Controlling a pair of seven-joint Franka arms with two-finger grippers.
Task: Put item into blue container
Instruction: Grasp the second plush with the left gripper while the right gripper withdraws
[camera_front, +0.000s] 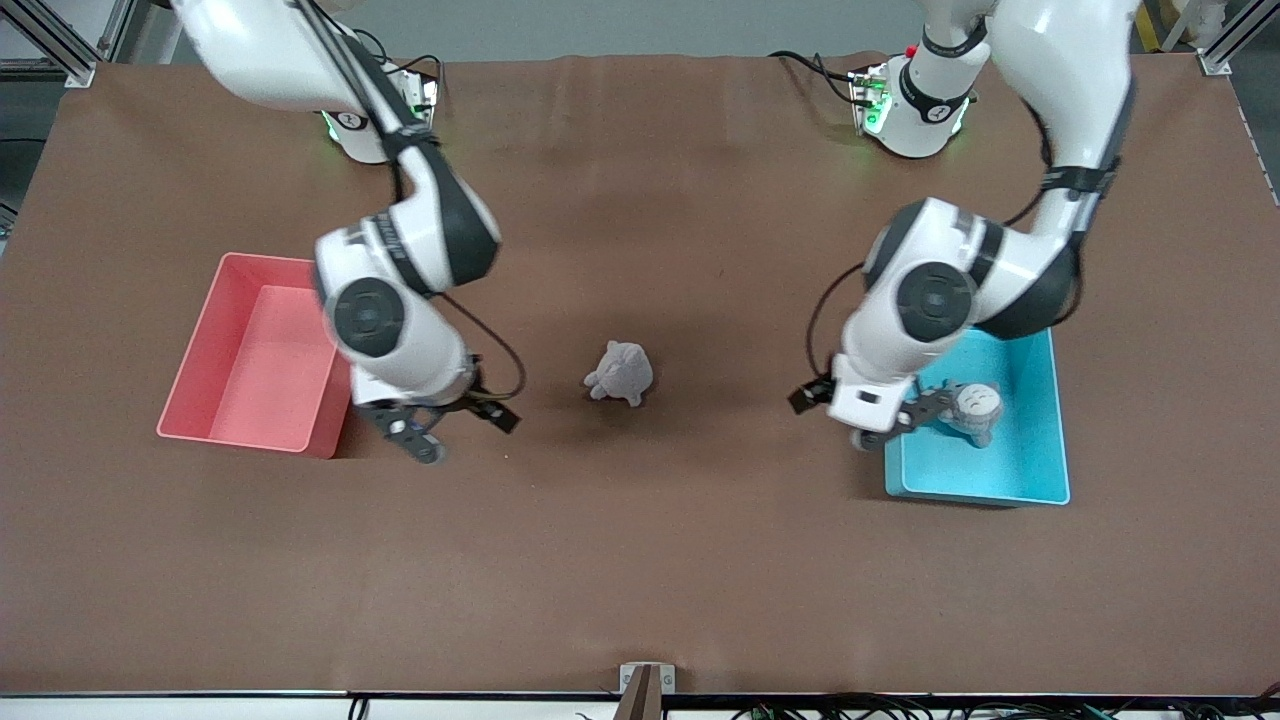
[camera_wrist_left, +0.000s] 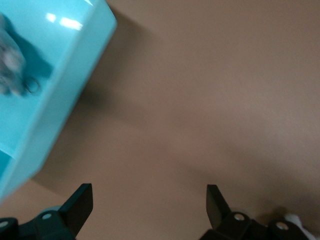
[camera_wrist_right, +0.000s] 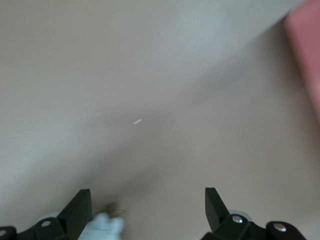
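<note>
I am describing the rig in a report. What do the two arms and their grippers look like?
Both arms are glossy white with rounded black joints and round grey caps. Black cables run along them. Each base shows a green light. The left gripper and right gripper are black, with dark wedge-shaped fingers and silver screws.

On your brown table (camera_front: 640, 560) you have a pink bin (camera_front: 250, 355), rectangular and open-topped, lying toward the right arm's end. Its inside holds nothing you can see. A corner of it shows in the right wrist view as well. Near the table's middle you have a grey plush toy (camera_front: 621, 373), lying on the bare surface, well apart from the pink bin.
</note>
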